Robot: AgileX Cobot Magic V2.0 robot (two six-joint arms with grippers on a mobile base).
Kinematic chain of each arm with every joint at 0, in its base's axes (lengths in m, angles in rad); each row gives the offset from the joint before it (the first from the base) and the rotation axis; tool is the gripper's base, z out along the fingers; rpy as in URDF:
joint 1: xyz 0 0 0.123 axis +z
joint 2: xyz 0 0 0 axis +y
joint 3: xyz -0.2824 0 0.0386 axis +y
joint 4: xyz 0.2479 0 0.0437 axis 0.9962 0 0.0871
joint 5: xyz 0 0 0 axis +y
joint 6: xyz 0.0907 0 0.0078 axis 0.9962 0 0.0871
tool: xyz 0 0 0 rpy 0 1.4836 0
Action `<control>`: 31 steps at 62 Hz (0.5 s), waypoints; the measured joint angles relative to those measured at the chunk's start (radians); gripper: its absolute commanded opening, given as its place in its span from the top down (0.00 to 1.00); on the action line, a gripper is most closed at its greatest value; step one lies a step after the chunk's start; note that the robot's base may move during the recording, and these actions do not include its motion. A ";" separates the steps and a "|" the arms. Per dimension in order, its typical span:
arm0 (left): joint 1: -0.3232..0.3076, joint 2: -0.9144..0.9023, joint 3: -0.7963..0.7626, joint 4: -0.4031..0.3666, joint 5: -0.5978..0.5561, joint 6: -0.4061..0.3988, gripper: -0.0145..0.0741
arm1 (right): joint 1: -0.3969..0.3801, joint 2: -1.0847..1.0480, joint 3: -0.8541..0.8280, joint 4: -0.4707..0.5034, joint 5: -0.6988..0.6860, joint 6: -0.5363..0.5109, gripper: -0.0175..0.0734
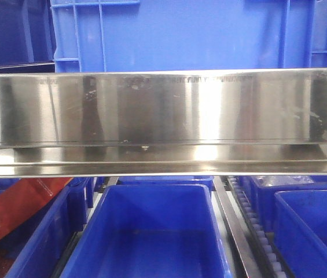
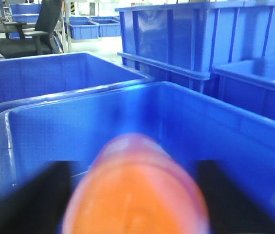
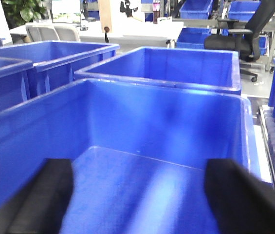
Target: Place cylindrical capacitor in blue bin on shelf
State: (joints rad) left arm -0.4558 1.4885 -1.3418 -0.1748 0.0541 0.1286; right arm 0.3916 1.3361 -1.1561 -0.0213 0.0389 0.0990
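Where the front camera looked straight on, the shelf's [image 1: 163, 116] broad stainless-steel rail filled the middle of the view, mirror-bright and streaked with vertical reflections. Above it stood a large ribbed blue crate [image 1: 175, 32]; below it sat a smooth, glossy blue bin [image 1: 151, 231] of moulded plastic, open-topped with rounded corners. A white roller track [image 1: 256, 226] ran beside that bin on its right, and a flat orange-red strip with white lettering [image 1: 18, 211] lay slanted among the bins at lower left.

From the left wrist, the left gripper [image 2: 135, 195] had its dark fingers [image 2: 35, 204] spread to either side of a blurred, rounded orange object [image 2: 137, 195]; whether they gripped it could not be told. More blue bins stood beyond.

From the right wrist, the right gripper [image 3: 142, 200] held its two black fingers wide apart with nothing between them, above a bin's bare floor. White rollers showed at right.

A black office chair [image 3: 244, 29] and pale tables stood in the bright room behind.

The cylindrical capacitor appeared in no view.
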 measured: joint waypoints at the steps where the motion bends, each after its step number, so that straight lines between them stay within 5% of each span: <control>1: 0.000 0.000 0.000 -0.004 0.000 0.000 0.18 | 0.000 0.000 0.000 0.000 0.000 0.000 0.31; 10: 0.000 0.000 0.000 -0.016 0.000 0.000 0.27 | 0.000 -0.009 0.000 0.000 0.000 0.000 0.48; 16: 0.000 -0.002 0.000 -0.017 0.000 0.000 0.52 | 0.000 -0.034 0.000 0.000 0.004 0.000 0.70; 23: 0.000 -0.016 0.000 -0.019 0.000 0.000 0.97 | 0.000 -0.066 0.000 0.002 0.029 0.000 0.95; 31: 0.000 -0.039 0.000 -0.019 -0.002 0.002 0.96 | 0.000 -0.094 0.000 0.002 0.049 0.000 0.99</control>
State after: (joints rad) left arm -0.4558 1.4499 -1.3418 -0.1933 0.0522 0.1302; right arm 0.3916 1.2419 -1.1561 -0.0195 0.0883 0.0990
